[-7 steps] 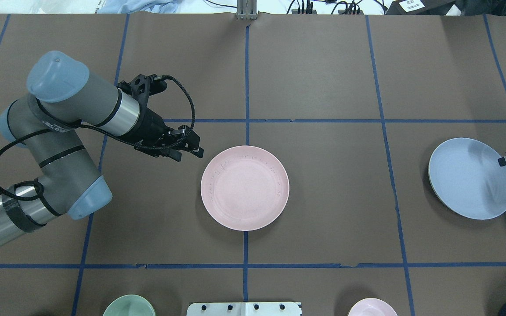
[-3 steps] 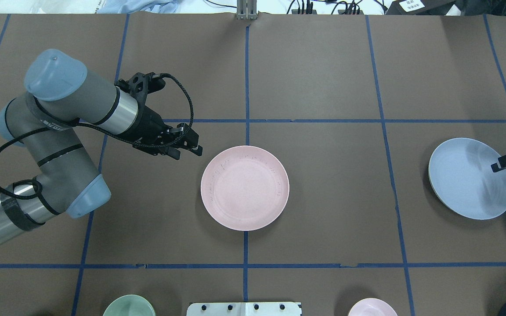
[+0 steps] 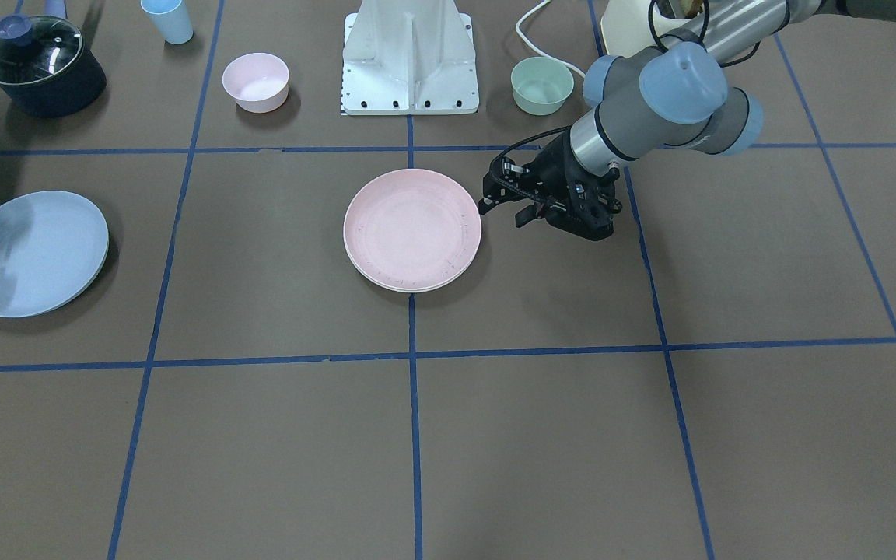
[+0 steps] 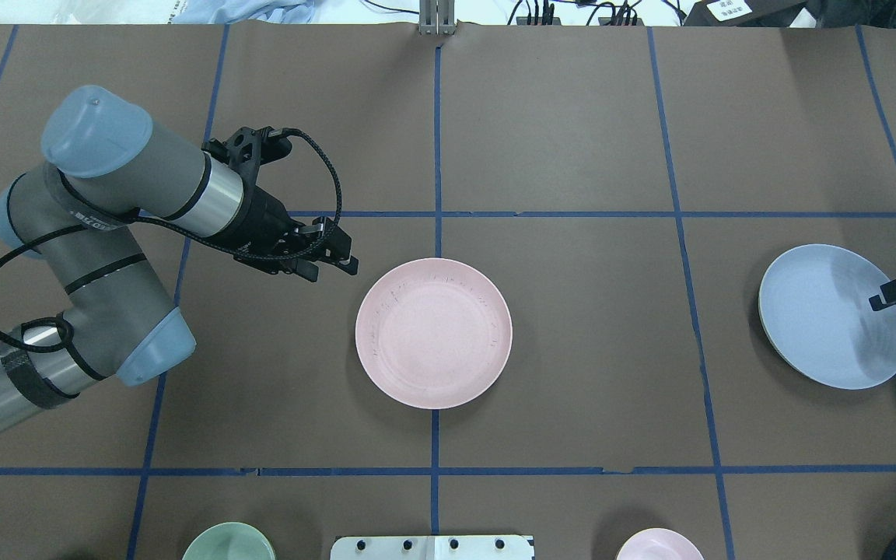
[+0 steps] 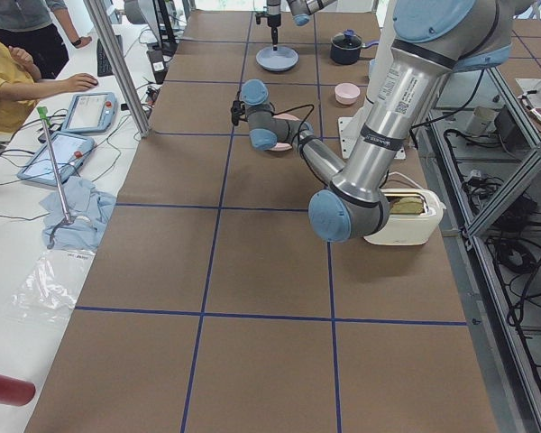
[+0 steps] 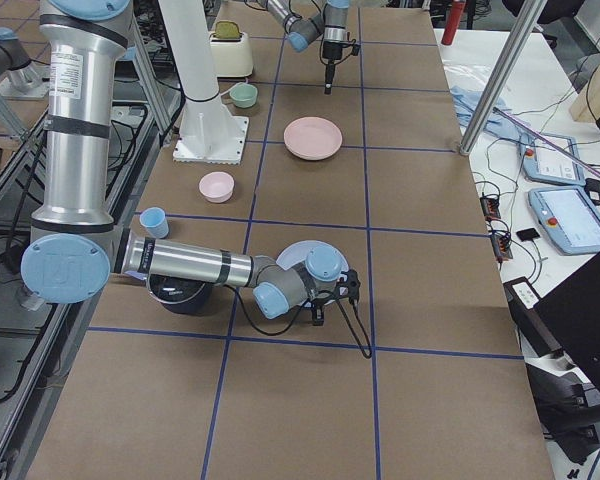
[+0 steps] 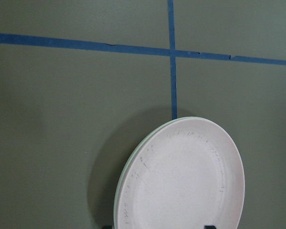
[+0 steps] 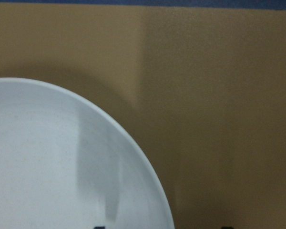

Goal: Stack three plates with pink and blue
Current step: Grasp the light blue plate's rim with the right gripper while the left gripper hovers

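Observation:
The pale pink plate (image 4: 433,333) lies at the table's middle on the cream-white plate, of which only a thin rim (image 7: 125,180) shows. My left gripper (image 4: 331,266) is open and empty, just off the pink plate's far-left edge; it also shows in the front view (image 3: 501,211). The light blue plate (image 4: 829,315) lies alone at the right. My right gripper (image 4: 887,297) is open over its right rim. In the right wrist view the blue plate's rim (image 8: 152,186) runs between the two tips.
A green bowl (image 4: 228,543) and a small pink bowl (image 4: 658,544) flank the robot's white base (image 3: 409,58). A dark lidded pot (image 3: 40,66) and a blue cup (image 3: 168,19) stand near the blue plate. A toaster (image 5: 401,216) sits behind the left arm.
My left gripper has hardly moved. My right gripper has shifted a little inward over the blue plate's rim. The plates have not moved.

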You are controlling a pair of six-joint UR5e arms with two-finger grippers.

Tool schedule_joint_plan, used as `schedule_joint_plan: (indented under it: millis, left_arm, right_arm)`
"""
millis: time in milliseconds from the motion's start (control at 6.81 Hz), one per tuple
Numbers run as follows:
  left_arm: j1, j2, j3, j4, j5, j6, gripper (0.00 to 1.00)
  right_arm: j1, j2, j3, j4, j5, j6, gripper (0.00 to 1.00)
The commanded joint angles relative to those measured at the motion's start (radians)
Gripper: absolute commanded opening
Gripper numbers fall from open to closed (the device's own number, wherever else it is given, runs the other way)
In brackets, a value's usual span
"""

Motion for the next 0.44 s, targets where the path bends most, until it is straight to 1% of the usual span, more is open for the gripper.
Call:
schedule_joint_plan:
  millis: [0,294]
  left_arm:
    - [0.000,0.000,0.000,0.000,0.000,0.000,0.71]
    - [0.000,0.000,0.000,0.000,0.000,0.000,0.71]
  right_arm:
    - [-0.003,0.002,-0.008,-0.001,0.001,0.000,0.27]
    - [-0.003,0.002,-0.011,0.001,0.004,0.000,0.00]
